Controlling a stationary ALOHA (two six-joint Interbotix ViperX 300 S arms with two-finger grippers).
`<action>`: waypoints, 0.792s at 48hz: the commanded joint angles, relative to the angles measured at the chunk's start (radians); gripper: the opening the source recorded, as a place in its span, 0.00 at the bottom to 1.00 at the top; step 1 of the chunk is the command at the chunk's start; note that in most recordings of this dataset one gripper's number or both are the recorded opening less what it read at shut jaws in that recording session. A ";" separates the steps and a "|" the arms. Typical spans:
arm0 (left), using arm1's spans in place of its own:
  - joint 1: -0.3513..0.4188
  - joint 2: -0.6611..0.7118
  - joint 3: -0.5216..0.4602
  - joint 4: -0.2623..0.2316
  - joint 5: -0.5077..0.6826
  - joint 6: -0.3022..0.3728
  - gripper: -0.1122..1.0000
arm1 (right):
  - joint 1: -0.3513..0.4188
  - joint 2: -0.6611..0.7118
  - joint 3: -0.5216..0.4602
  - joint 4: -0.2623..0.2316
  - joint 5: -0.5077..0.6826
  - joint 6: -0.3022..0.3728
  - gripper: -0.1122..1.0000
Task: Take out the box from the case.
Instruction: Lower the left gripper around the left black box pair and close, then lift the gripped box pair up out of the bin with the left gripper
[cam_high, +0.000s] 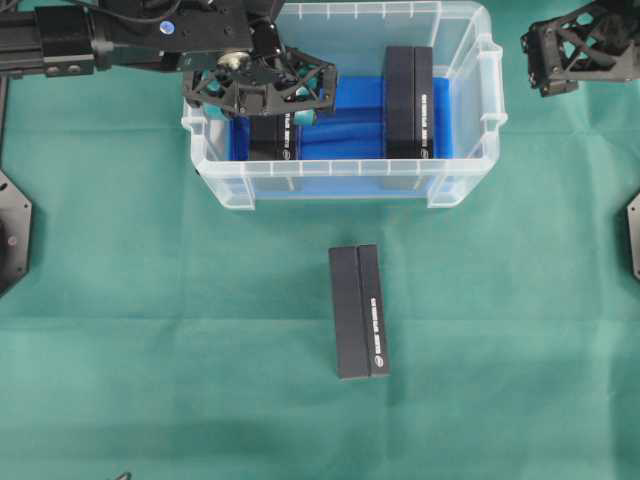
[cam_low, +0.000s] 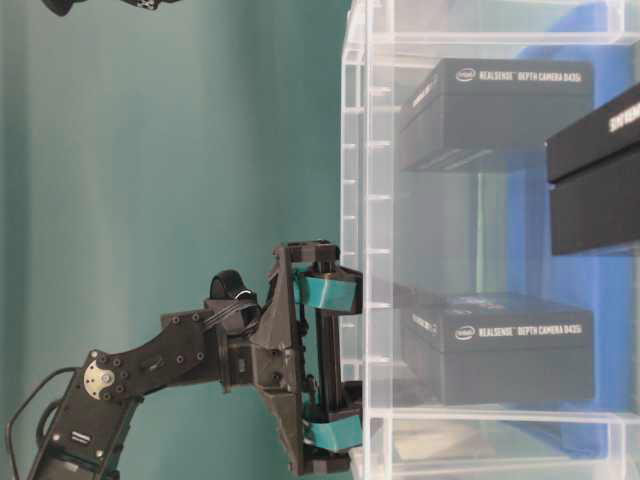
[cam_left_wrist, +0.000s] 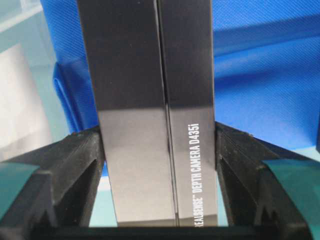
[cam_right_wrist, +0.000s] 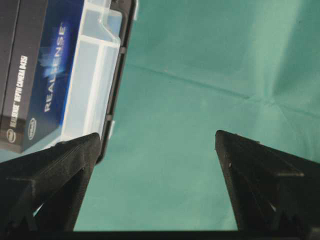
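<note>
Overhead view, left to right. The left gripper (cam_high: 262, 85) reaches down into the left end of the case (cam_high: 470, 180), a clear plastic bin lined with a blue cloth (cam_high: 345, 130). It straddles the left box (cam_high: 274, 140), a black carton printed "RealSense Depth Camera D435i". In the left wrist view the fingers (cam_left_wrist: 70, 165) stand against both long sides of this box (cam_left_wrist: 150, 100) with no gap visible, so the jaws appear closed on it; how firm the hold is cannot be told. A second black box (cam_high: 409, 100) stands on edge in the right half of the case. A third box (cam_high: 359, 311) lies on the green table cloth (cam_high: 120, 330) in front of the case, already outside. The right gripper (cam_high: 570, 50) hangs well apart at the right, beyond the case rim; the right wrist view shows its fingers (cam_right_wrist: 55, 175) spread wide with only cloth between them, holding nothing.

Hazards, as judged:
- The carton sides are smooth and glossy, so a light pinch could let the box slide out during the lift.
- The grip sits near the middle, but the box may tilt and catch the case wall or rim.
- The light case may be dragged or lifted with it.
- The blue cloth could snag and rise.
</note>
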 joint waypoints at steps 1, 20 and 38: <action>-0.006 -0.017 -0.006 -0.006 -0.012 -0.003 0.65 | 0.002 -0.009 -0.008 0.000 -0.005 -0.002 0.94; -0.006 -0.038 -0.015 -0.008 0.023 -0.003 0.65 | 0.002 -0.009 -0.009 -0.002 -0.005 -0.003 0.94; -0.005 -0.084 -0.100 -0.017 0.126 0.008 0.65 | 0.002 -0.009 -0.009 -0.005 -0.020 -0.003 0.94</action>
